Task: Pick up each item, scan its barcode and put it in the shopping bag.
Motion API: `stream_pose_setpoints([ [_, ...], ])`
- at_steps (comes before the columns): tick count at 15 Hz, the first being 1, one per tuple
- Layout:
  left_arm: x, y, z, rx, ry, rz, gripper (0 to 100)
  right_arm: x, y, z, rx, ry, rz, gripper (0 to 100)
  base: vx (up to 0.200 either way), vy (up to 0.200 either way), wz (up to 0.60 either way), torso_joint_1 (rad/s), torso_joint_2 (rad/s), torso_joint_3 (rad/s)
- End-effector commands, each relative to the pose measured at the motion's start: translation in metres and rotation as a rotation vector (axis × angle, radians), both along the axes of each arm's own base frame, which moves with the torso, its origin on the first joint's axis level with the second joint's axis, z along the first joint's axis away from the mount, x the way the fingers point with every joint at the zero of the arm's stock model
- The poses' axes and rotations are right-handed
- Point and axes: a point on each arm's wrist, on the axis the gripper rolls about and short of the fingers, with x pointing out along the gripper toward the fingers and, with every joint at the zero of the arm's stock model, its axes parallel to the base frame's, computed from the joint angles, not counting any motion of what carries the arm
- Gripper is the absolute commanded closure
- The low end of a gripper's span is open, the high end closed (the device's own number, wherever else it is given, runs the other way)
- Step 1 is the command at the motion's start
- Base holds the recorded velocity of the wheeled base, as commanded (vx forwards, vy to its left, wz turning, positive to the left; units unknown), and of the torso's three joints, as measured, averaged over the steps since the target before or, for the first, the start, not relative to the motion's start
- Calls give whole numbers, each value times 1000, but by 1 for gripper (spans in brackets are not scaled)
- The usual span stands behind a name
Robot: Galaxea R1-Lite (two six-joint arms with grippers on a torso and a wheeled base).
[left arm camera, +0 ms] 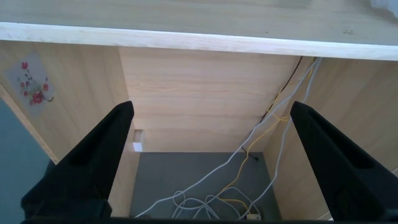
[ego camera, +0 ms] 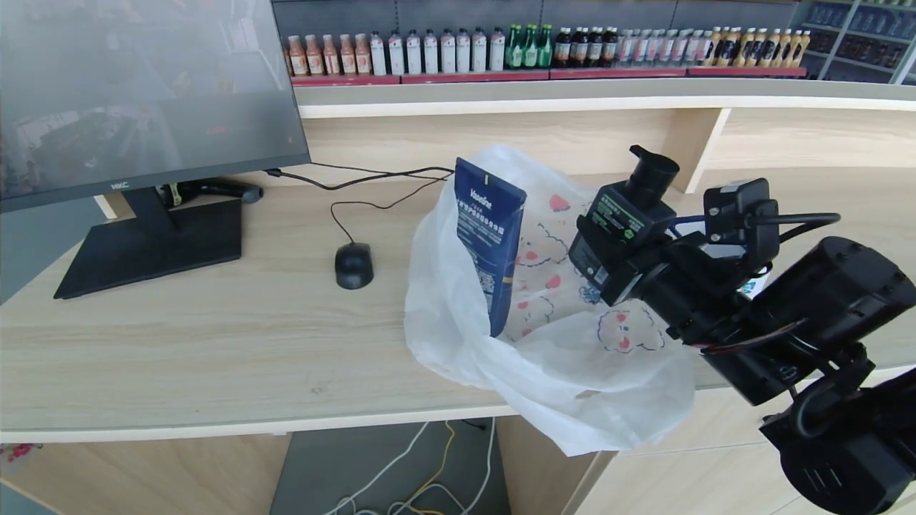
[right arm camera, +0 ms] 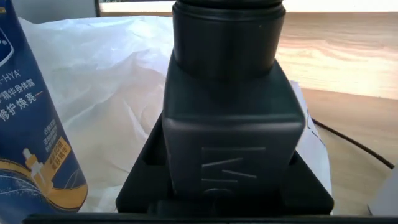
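Behind, bottles (ego camera: 544, 48) line shelves (ego camera: 544, 74); counter (ego camera: 215, 343) bears shopping bag (ego camera: 587, 386), monitor (ego camera: 143, 93).

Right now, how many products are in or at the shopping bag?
2. A blue pouch stands upright inside the shopping bag; a dark bottle is held in the right hand over the bag. The bag's folds may hide others.

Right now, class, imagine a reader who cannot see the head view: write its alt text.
The right gripper holds a black bottle over an open white shopping bag on a wooden counter, where a blue tube stands upright inside. A monitor and mouse sit farther left.
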Motion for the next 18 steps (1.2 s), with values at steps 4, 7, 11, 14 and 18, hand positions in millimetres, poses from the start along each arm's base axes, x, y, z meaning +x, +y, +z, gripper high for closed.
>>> stream_pose_setpoints([
  [4, 0, 0, 0, 0, 0, -2, 0, 7, 20, -29, -49, 78, 43, 100, 0, 0, 0, 0, 0, 0],
  [7, 0, 0, 0, 0, 0, 0, 0, 10, 22, -39, -67, 107, 43, 100, 0, 0, 0, 0, 0, 0],
  [11, 0, 0, 0, 0, 0, 0, 0, 11, 22, -47, -85, 127, 40, 100, 0, 0, 0, 0, 0, 0],
  [14, 0, 0, 0, 0, 0, 0, 0, 9, 23, -53, -99, 150, 45, 100, 0, 0, 0, 0, 0, 0],
  [18, 0, 0, 0, 0, 0, 0, 0, 10, 24, -58, -107, 163, 46, 100, 0, 0, 0, 0, 0, 0],
])
